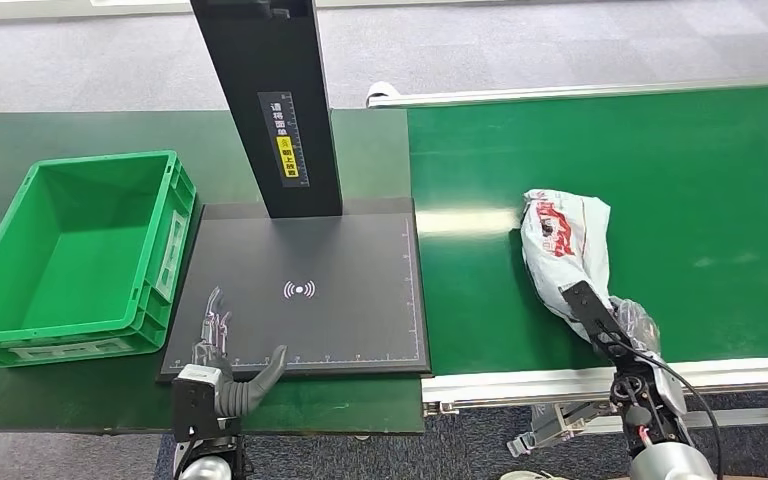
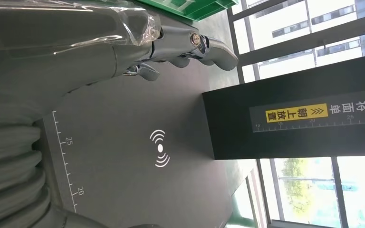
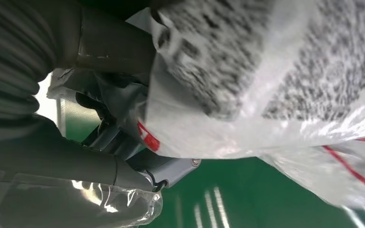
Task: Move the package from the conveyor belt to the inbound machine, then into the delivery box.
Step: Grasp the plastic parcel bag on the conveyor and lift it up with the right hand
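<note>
White plastic, the package (image 1: 563, 243) lies on the green conveyor belt (image 1: 720, 190), and my right hand (image 1: 615, 325) closes around its near end. My left hand (image 1: 222, 345) waits open over the inbound machine (image 1: 360, 310). Both transfers, including the delivery box (image 1: 70, 250), remain.
</note>
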Robot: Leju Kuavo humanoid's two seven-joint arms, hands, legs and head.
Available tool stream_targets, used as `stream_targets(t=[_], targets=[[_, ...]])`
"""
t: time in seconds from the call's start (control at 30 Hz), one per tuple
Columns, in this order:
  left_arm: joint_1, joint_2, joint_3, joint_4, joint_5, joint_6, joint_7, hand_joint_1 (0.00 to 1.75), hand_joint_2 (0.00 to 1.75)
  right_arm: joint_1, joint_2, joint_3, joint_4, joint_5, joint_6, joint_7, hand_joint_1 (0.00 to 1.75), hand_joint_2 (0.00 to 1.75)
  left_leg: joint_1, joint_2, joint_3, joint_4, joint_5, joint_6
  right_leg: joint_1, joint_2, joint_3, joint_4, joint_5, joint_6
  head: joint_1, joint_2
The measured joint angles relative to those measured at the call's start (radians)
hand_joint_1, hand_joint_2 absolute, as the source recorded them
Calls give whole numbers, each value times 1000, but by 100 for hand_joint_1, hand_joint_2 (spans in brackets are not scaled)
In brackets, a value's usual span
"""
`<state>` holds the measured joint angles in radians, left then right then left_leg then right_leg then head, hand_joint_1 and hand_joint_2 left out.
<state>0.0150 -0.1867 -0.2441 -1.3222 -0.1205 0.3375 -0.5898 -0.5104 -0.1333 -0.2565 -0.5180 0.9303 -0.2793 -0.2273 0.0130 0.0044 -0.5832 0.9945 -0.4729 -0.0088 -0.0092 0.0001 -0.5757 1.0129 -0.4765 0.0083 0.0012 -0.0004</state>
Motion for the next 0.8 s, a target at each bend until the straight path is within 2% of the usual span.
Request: stream_targets(t=[0.13,0.27,0.37,0.47,0.6,0.8], targets=[[2,5,7,-14,-11,11,-4,0,175,78,44,12,-198,-141,60,-104,175,175,0,-1,0,0,0,0,0,-1,0,0,0,0,0,0],[5,11,39,-48,-22,24,-14,0,175,202,70,93,-545,-210,83,-101,175,175,1,-2,-1,0,0,0,1,-1,-1,0,-1,0,0,0],[7,14,58,-68,-26,29,-17,0,175,260,74,153,-744,-224,83,-89,175,175,1,-1,-1,0,0,0,0,-1,-1,0,-1,0,0,0],[9,16,70,-79,-28,31,-19,0,175,291,75,184,-852,-234,81,-92,175,175,0,-1,-1,0,0,0,0,-1,-1,0,-1,0,0,0],[12,18,80,-88,-33,42,-32,0,175,318,68,223,-950,-272,84,-155,175,175,0,-1,0,0,0,0,0,-1,0,0,0,0,0,0],[6,20,103,-97,-38,46,-41,0,175,322,49,326,-1094,-270,135,-132,175,175,1,-1,0,0,0,0,1,-1,0,0,0,0,0,0]])
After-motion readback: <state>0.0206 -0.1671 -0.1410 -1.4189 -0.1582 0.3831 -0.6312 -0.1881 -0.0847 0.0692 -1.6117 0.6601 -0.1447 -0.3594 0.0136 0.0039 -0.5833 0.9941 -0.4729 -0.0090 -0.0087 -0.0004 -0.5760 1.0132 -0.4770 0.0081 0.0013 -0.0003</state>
